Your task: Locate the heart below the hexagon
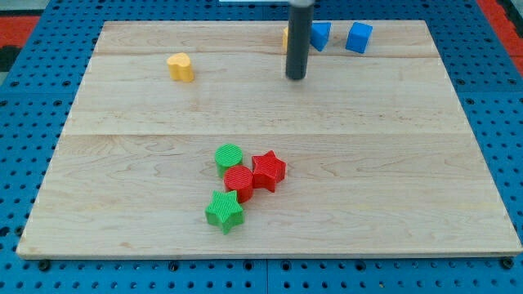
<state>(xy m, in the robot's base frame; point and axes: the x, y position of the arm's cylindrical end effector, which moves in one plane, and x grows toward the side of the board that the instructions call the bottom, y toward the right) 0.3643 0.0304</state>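
I am looking down at a light wooden board (122, 163) that sits on a blue table full of little holes (24, 163).

My arm has no hand that opens or closes. It ends in a dark rod, and it holds nothing. My tip (295, 77) rests on the board near the view's top, a bit right of the middle. It touches no block.

Just behind the rod, at the view's top, a bit of a yellow block (285, 36) peeks out. The rod hides most of it, so I cannot tell its shape. Right beside the rod on the view's right is a blue block (320, 35), partly hidden too. A little further right is a blue cube (358, 37).

The yellow heart (181, 67) sits by itself at the view's upper left, well apart from my tip and from the other blocks.

Near the view's bottom middle, four blocks huddle together. The green round block (229, 156) is on top. Below it is the red round block, touching it. The red star (268, 170) presses against the red round block's right side. The green star (225, 211) sits just under the red round block, to the lower left, touching it.
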